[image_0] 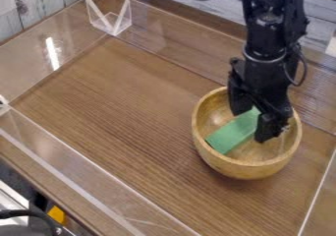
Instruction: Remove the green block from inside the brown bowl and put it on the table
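Observation:
The light-brown wooden bowl (246, 153) stands on the dark wood-grain table (118, 102) at the right. Inside it lies the bright-green block (233, 135), a flat bar tilted along the bowl's inner wall. My black gripper (254, 120) points straight down into the bowl, open, with one finger on each side of the block's upper end. The far end of the block is hidden behind the fingers (269, 128). I cannot tell whether the fingers touch the block.
Clear acrylic walls (79, 171) run along the table's edges, with a clear triangular bracket (108, 16) at the far left corner. The bowl sits close to the right wall (315, 196).

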You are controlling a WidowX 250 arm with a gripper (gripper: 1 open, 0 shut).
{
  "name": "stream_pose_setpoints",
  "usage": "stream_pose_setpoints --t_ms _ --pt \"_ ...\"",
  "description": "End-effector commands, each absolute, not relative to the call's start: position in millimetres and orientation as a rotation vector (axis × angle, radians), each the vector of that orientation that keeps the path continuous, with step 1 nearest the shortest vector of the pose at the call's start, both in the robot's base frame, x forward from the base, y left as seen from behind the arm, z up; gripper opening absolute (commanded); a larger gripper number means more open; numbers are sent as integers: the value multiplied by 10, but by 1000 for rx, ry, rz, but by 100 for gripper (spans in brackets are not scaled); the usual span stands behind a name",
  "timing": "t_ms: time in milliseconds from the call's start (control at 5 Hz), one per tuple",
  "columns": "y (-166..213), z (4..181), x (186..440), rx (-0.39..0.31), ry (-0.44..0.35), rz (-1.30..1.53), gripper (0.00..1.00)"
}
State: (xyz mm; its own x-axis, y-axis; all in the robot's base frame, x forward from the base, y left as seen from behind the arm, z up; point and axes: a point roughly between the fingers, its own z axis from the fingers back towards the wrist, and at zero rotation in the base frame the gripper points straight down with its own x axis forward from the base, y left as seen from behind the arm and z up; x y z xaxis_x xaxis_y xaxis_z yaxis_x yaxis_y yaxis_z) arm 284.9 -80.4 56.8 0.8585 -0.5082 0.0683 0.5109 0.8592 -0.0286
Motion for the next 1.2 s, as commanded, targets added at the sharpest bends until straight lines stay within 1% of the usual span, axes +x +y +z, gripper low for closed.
stream_pose_setpoints --t_ms 0,200,400,800,1000 --pt "-737 511 2940 -35 -85 -490 100" --pt "-674 445 2969 -29 -73 -493 100" --pt "-610 410 2999 -25 -68 -495 0" --pt "-580 597 2954 -33 -69 -384 0" --pt "-500 813 2926 -39 -79 -412 0"
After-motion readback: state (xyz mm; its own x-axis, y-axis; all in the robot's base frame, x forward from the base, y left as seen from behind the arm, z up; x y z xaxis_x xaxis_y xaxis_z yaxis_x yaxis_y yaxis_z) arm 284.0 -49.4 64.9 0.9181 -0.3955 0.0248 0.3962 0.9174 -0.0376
